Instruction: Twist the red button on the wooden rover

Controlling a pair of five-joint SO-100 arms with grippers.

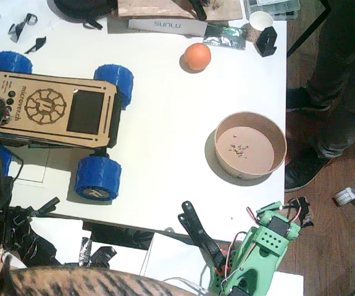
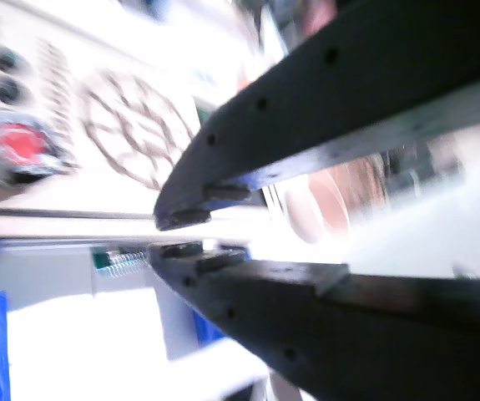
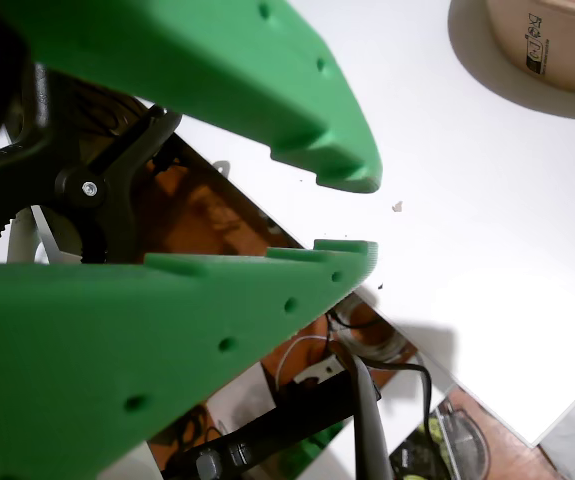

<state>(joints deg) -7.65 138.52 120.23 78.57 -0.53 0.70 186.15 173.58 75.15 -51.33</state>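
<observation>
The wooden rover [image 1: 54,111] is set at the table's [image 1: 165,123] left; a bowl [image 1: 250,145] is placed right, a ball [image 1: 197,56] far behind.

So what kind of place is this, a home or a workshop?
Most likely a hobby or maker workshop, though I cannot be sure. A white table carries the wooden rover and a box marked SUNLU, loose cables and clamps lie at its edges, and a person's legs stand beside it.
</observation>
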